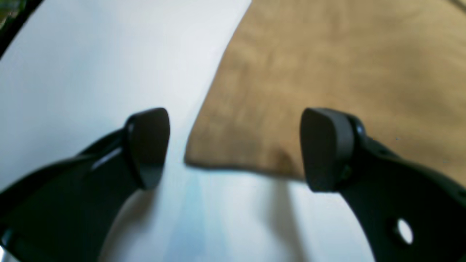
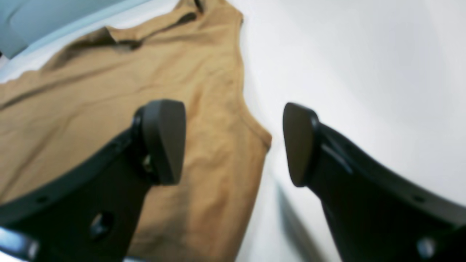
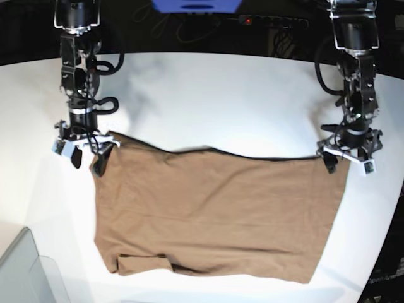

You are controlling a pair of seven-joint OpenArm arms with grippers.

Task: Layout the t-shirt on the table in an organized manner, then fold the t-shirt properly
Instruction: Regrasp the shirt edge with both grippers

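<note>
Base view: left fingers, right fingers released over brown t-shirt; grey-translucent bin beside it.

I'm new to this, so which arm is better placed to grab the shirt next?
Probably left: its open gripper straddles a corner of the t-shirt. The right also straddles an edge, closely rivalling it.

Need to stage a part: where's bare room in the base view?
Free: smooth white tabletop between both arms, beyond the brown cotton t-shirt; narrow strip left of it. Crowded: shirt's upper corners, under each end effector.
</note>
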